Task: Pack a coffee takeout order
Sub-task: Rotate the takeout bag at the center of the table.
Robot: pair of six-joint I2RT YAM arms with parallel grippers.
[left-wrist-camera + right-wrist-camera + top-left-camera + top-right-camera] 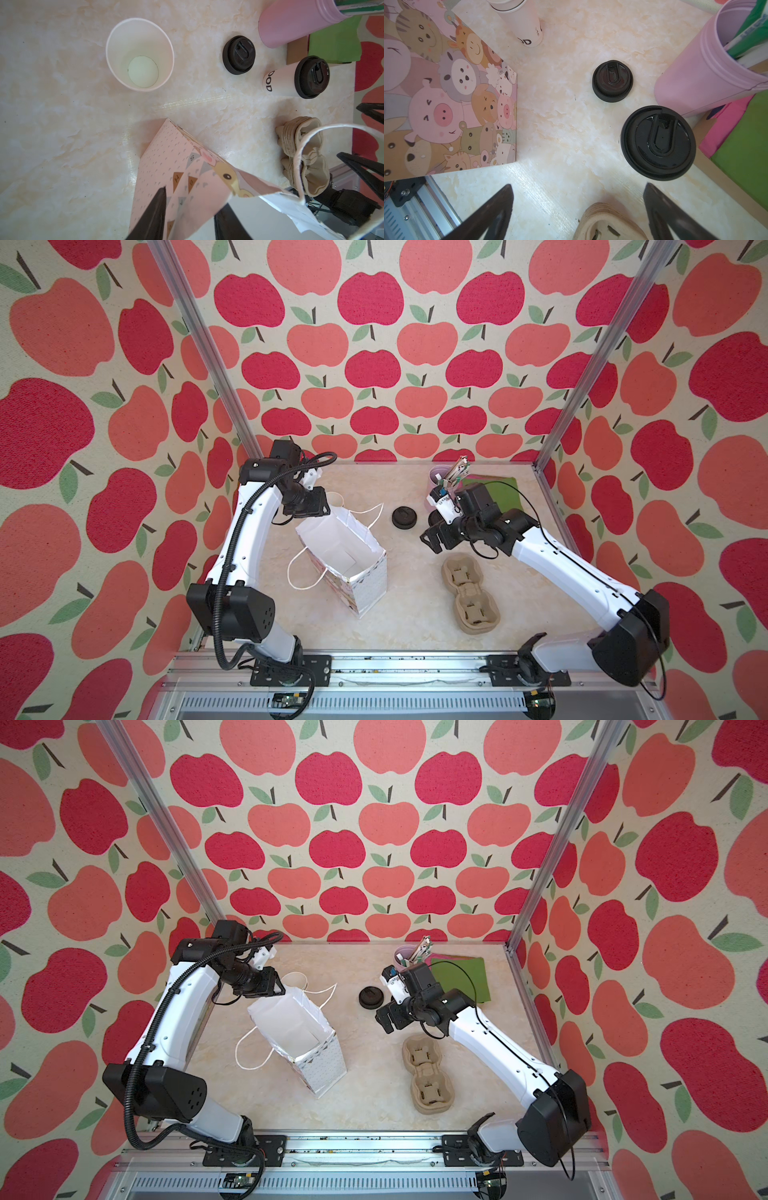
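1. The left jaws stand parted at the rim of the paper bag [332,547], which stands open-mouthed on the table [415,626], left of middle in both top views. In the left wrist view one black finger [152,216] lies over the bag's printed outer face and the other on its inner side. The bag wall passes through the clear gap between them.
2. The right jaws are spread wide and hold nothing. They hover over bare table between the loose lid [404,517] and the tan pulp carrier [448,572].
3. The white paper cup [282,81] with black lettering wears its black lid and stands upright just beside the pink holder [695,79]. In the top right view the right arm hides it, in the top left view only in part.
4. The loose lid lies flat on the table between the bag and the lidded cup.
5. A second white cup [139,55], unlidded and empty, stands upright, apart from the bag.
6. The carrier lies on the table right of the bag, nearer the front edge, with both wells empty.
7. The green napkin [505,493] lies at the back right, on top of the pink napkins [724,122].
8. The holder stands upright beside the napkins, with wrapped straws [749,27] in it.
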